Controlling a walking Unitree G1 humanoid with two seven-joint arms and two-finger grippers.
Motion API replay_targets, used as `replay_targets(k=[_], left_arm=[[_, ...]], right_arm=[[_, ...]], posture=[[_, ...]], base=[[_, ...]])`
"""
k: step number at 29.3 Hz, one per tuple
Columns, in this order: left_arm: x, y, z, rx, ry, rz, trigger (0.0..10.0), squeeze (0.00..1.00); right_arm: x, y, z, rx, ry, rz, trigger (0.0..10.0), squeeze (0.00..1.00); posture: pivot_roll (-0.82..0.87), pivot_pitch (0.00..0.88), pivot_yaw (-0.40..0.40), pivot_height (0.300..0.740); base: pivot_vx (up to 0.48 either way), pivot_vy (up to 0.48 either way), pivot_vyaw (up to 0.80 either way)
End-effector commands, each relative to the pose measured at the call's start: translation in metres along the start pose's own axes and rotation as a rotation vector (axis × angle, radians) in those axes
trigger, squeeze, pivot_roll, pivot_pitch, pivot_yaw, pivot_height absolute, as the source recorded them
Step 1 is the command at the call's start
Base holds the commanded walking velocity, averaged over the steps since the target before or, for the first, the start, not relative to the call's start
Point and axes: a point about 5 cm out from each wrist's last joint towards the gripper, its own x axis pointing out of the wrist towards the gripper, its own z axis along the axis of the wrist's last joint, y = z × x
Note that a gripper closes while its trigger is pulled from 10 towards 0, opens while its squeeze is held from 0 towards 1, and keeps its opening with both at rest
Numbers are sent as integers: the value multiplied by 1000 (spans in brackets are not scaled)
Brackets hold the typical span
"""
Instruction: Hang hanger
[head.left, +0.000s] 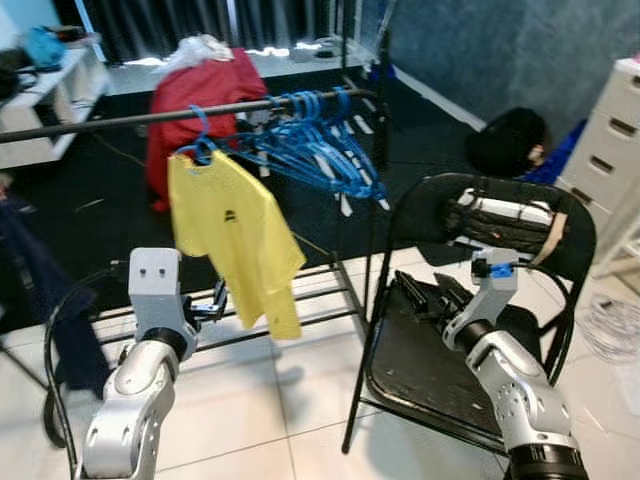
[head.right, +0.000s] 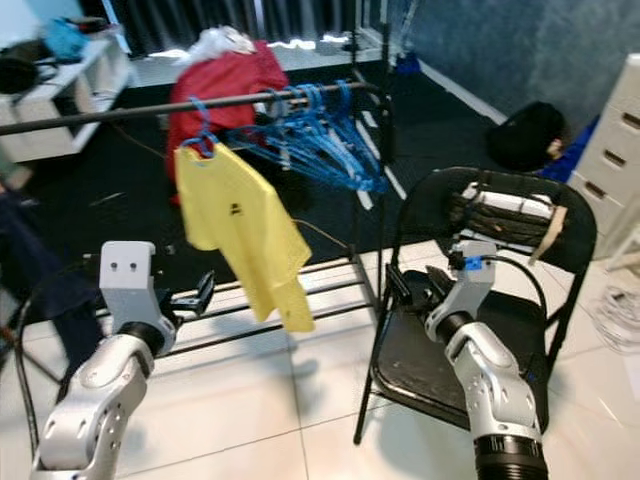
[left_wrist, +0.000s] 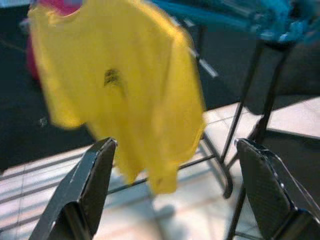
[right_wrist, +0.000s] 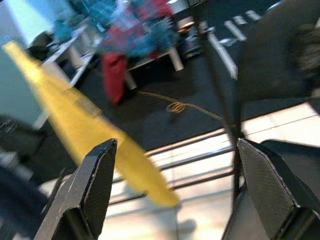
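Observation:
A yellow shirt (head.left: 235, 235) hangs on a blue hanger (head.left: 200, 142) hooked over the black rail (head.left: 100, 123). Several empty blue hangers (head.left: 315, 140) are bunched further right on the same rail. My left gripper (head.left: 215, 300) is low, just left of the shirt's hem, open and empty; in the left wrist view the shirt (left_wrist: 120, 85) sits beyond its spread fingers (left_wrist: 95, 180). My right gripper (head.left: 425, 295) hovers over the seat of a black folding chair (head.left: 420, 370), open with nothing in it; the right wrist view looks toward the shirt (right_wrist: 75, 125).
A red garment (head.left: 200, 95) is draped behind the rail. The rack's lower bars (head.left: 320, 300) run near the floor. A black and white bundle (head.left: 505, 220) lies on the chair back. White drawers (head.left: 610, 130) stand at the right, and a dark garment (head.left: 40, 290) hangs at the left.

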Motion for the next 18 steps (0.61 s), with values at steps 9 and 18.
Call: replay_targets(k=[9, 18], left_arm=[[-1, 9, -2, -5, 8, 42, 10000, 0], [1, -15, 5, -136, -17, -21, 10000, 0]], right_arm=[[4, 10, 1, 13, -11, 41, 10000, 0], [4, 12, 2, 11, -12, 44, 10000, 0]], posture=[[-104, 0, 40, 736], [-104, 0, 40, 736]], base=[[475, 0, 0], [175, 0, 0]])
